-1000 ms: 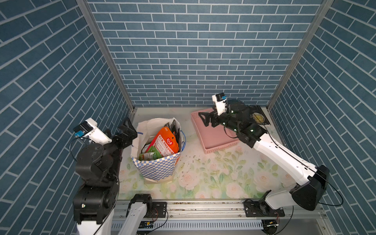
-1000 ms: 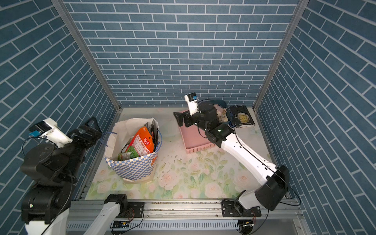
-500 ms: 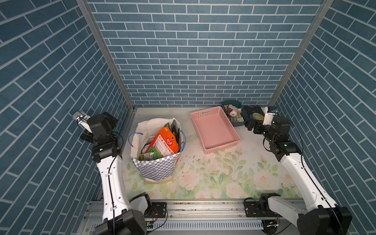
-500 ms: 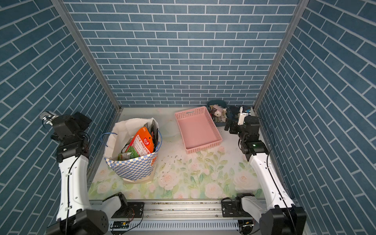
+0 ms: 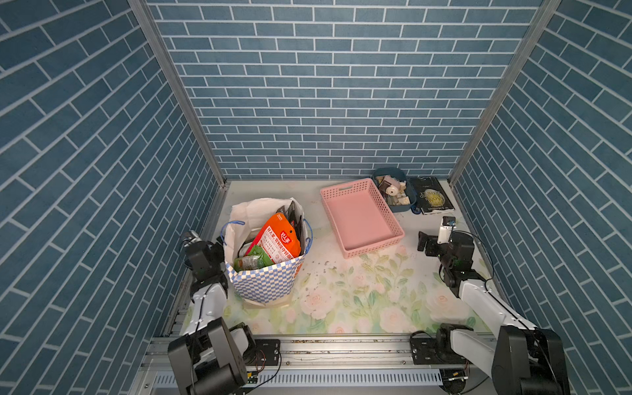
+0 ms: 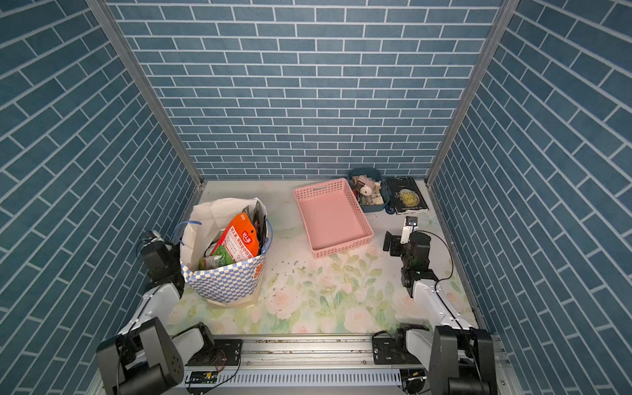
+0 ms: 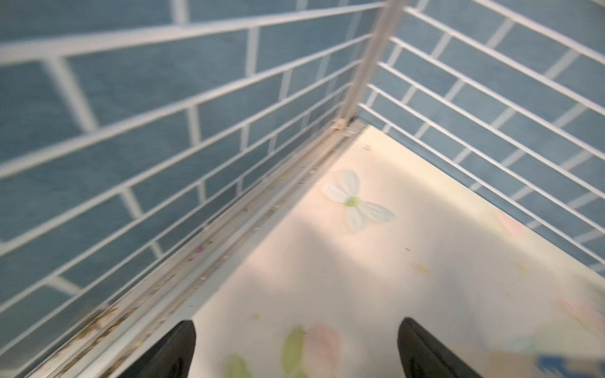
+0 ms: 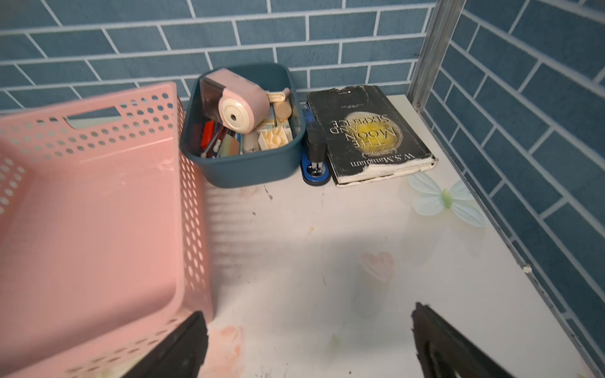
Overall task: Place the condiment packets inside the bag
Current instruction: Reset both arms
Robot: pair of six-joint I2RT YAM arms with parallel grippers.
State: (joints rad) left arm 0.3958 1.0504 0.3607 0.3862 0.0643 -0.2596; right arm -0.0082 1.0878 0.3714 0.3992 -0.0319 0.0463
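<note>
the condiment packets [image 5: 278,239] are in the bag [image 5: 263,285], and they fill it well: the orange-red one stands tallest, leaning toward the right side of the mouth, a green one sits low at the front, and dark ones show behind. the bag stands upright on the left part of the floral worktop [image 5: 359,294], checkered wall facing us, white inside showing at the back, thin blue cord handles looping out on either side. the left hand [image 7: 296,322] is just beside the bag's left wall, at the worktop's left edge; the wrist view shows its two dark fingers [image 7: 183,347] spread wide over bare worktop, facing the back left corner of the blue brick walls. the right hand [image 8: 307,311] is well apart from the bag, near the right edge, fingers spread wide too, one of them just beside the near corner of the pink basket [image 5: 362,253]. behind the basket sits a blue tub [image 8: 245,173] of small bits with a pink sharpener [image 8: 239,104] on top. a blue stapler [image 8: 316,165] lies between the tub and the black book [image 8: 370,131], which lies flat in the back right corner.
</note>
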